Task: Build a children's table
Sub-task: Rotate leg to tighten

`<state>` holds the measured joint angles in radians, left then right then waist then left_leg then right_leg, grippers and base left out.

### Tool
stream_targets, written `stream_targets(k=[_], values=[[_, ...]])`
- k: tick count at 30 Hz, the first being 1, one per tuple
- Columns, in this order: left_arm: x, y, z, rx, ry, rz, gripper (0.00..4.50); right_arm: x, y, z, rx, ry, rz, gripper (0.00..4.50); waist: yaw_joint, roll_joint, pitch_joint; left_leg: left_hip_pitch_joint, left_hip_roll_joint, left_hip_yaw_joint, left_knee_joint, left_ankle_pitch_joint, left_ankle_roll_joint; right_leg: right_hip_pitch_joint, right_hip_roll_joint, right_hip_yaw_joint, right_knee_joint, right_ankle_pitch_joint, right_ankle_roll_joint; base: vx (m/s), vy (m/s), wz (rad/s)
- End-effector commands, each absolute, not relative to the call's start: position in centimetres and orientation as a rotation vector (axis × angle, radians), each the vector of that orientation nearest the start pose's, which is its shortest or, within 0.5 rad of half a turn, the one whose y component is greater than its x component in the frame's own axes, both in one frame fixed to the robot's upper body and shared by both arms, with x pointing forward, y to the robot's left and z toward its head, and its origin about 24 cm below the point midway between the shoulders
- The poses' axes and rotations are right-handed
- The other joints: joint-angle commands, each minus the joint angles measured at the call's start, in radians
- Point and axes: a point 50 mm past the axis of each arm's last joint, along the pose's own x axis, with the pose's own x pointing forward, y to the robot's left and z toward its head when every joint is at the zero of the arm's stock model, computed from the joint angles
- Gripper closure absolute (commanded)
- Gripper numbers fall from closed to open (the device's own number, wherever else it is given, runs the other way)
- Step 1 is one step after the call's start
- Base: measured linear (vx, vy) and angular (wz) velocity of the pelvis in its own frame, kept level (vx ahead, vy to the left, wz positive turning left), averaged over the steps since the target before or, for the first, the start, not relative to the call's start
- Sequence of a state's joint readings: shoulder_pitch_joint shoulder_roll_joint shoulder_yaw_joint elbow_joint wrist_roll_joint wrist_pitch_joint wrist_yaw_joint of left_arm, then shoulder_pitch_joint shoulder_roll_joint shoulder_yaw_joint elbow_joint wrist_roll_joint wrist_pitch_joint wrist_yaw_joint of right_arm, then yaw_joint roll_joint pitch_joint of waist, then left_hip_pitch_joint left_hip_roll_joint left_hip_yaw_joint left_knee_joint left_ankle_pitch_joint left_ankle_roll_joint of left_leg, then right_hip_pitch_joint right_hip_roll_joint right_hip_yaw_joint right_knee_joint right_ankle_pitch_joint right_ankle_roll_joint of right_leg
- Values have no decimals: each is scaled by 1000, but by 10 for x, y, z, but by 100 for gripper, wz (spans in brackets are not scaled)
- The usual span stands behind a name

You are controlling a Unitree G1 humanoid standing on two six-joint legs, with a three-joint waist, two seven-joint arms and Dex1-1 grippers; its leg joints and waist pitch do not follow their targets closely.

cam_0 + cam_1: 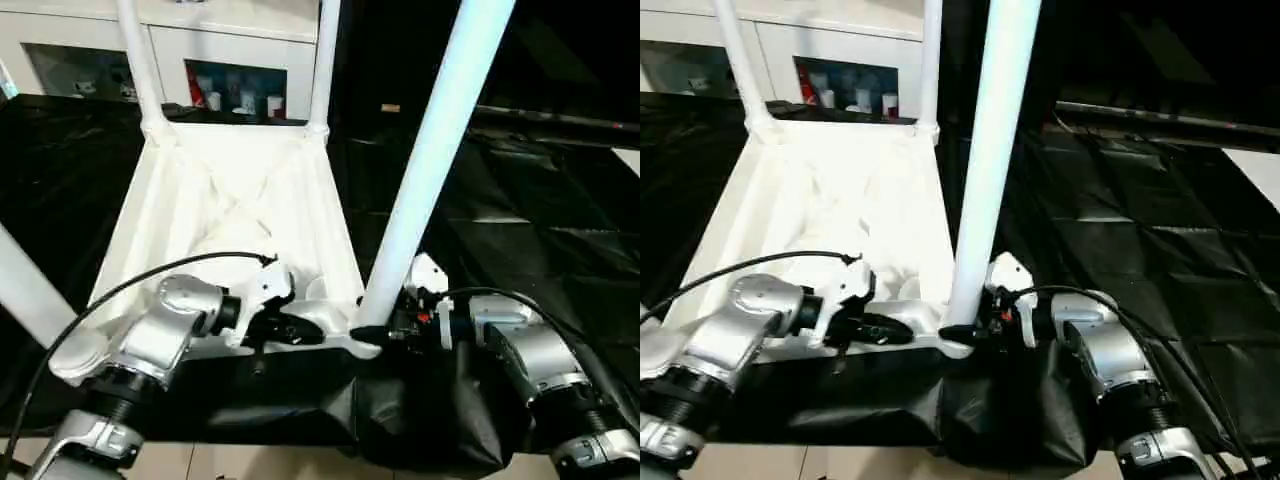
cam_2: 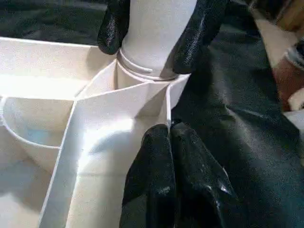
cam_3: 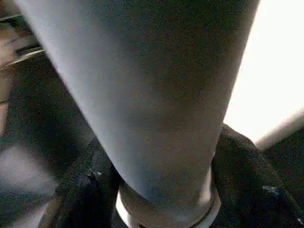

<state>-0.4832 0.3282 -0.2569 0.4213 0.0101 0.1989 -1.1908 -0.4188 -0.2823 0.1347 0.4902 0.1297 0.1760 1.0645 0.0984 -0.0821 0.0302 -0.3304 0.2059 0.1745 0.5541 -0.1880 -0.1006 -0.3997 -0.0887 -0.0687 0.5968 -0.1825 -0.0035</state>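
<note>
The white tabletop (image 1: 240, 200) lies ribbed side up on a black sheet. Two white legs (image 1: 140, 60) (image 1: 325, 60) stand in its far corner sockets. A third leg (image 1: 430, 160) rises from the near right socket (image 2: 142, 71), and my right gripper (image 1: 375, 330) is shut around this leg's base, one finger (image 2: 114, 28) on each side. My left gripper (image 1: 300, 328) is at the near rim just left of that socket, its fingers (image 2: 156, 180) pressed together on a thin rib of the tabletop. A fourth leg (image 1: 25, 290) slants up at the near left.
A white cabinet with glass doors (image 1: 240, 90) stands behind the tabletop. The black sheet (image 1: 540, 220) covers the surface to the right and hangs over the near edge. Pale floor (image 1: 250, 462) shows below it.
</note>
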Motion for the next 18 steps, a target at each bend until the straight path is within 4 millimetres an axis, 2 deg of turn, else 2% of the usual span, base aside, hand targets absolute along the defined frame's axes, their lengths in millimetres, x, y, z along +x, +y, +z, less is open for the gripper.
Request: stream_targets(k=[1,3,5,9,11,14,15,18], values=[[308,103,38,327,417,-1195,450,298,-111,13,-54,417,1059,214,-5,4,-30,-7,25,-4,-68,-284,5,34,-55,41,-83,-402,-147,-77,0,0],[315,100,36,341,417,-1093,450,307,-110,6,-49,432,900,219,-12,3,-29,-1,21,-10,-66,-337,-17,26,-58,37,-101,-543,-88,-67,3,-2],[320,97,35,338,420,-1027,450,313,-107,2,-9,444,782,244,-16,4,-29,-3,20,-13,-68,-356,-14,24,-59,36,-109,-585,-61,-53,4,-2],[326,80,34,330,414,-946,450,322,-91,-3,47,475,562,245,-30,4,-30,-3,17,-20,-69,-405,-22,17,-56,27,-117,-624,-36,0,0,0],[327,65,33,329,405,-935,450,322,-69,-1,62,462,581,245,-36,4,-30,-1,15,-21,-67,-421,-22,15,-56,24,-121,-631,-29,0,0,0],[325,51,34,337,390,-949,450,319,-48,3,14,425,684,245,-36,6,-34,-5,21,-20,-72,-407,-6,20,-55,29,-115,-537,-52,0,0,0],[325,51,34,337,390,-950,450,319,-48,3,12,425,686,214,-37,5,-34,-9,21,-19,-75,-399,-3,23,-54,30,-112,-505,-64,0,0,0],[322,48,32,363,388,-992,450,320,-48,6,56,417,718,196,-37,6,-32,-5,20,-19,-75,-421,2,20,-55,32,-114,-523,-68,0,0,0]])
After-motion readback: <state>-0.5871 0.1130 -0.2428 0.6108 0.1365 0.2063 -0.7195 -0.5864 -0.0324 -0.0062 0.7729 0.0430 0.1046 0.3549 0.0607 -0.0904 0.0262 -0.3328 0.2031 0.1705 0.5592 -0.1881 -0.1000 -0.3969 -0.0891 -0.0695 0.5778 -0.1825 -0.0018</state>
